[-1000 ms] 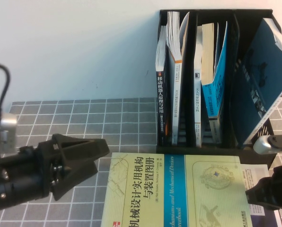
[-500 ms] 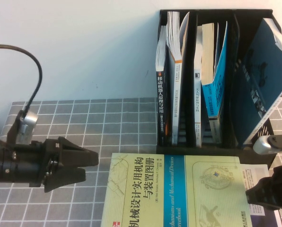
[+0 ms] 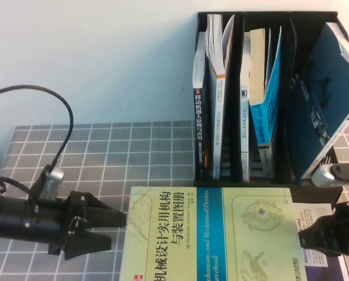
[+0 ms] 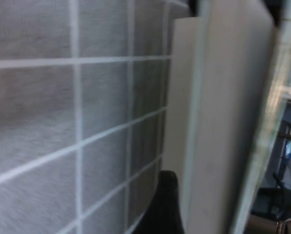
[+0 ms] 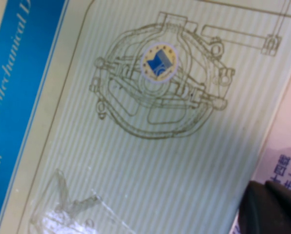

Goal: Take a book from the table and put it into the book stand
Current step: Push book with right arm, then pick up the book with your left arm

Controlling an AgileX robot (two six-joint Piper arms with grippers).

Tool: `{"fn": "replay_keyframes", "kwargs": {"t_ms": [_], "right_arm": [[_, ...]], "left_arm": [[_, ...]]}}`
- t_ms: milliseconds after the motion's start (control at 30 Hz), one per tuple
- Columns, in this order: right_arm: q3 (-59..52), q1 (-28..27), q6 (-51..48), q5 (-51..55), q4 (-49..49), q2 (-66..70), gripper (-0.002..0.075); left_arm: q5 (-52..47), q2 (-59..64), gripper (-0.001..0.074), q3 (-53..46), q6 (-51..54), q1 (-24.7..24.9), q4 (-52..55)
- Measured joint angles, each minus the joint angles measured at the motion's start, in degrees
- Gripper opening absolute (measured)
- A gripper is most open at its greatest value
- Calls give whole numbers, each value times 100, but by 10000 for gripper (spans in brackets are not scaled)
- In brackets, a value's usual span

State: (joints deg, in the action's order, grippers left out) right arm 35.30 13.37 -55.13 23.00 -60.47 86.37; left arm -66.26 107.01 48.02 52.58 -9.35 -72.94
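Note:
The book [image 3: 215, 234], pale yellow-green with a blue band, lies flat on the table [image 3: 104, 152] at the front, before the black book stand [image 3: 291, 88]. My left gripper [image 3: 117, 229] stands open at the book's left edge, its upper fingertip right at that edge. In the left wrist view one black finger [image 4: 162, 204] shows beside the book's [image 4: 218, 122] page edge. My right gripper [image 3: 303, 239] is shut, its tips against the book's right edge. The right wrist view shows the right gripper [image 5: 275, 207] next to the book's cover [image 5: 150, 97].
The stand's three compartments hold several upright books; a blue book [image 3: 327, 99] leans in the right one. A white book with pink [image 3: 318, 215] lies under the pale book's right side. A white wall rises behind the table.
My left arm has swung down and right, its open jaws now at the book's left edge. The right gripper and the book have shifted slightly left.

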Motion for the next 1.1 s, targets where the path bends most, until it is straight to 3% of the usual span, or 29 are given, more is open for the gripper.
{"fn": "replay_keyframes", "kwargs": {"t_ms": [533,867,1100], "right_arm": [[0,14,-48,-62,-22,12,-2],[37,25,-60,-49,-190,461,-2],[61,25,-162,-55,-306,485,-2]], "left_arm": [[32,863,593,11,674,0,-833],[52,863,593,20,773,589,-855],[52,863,593,20,801,630,-855]]}}
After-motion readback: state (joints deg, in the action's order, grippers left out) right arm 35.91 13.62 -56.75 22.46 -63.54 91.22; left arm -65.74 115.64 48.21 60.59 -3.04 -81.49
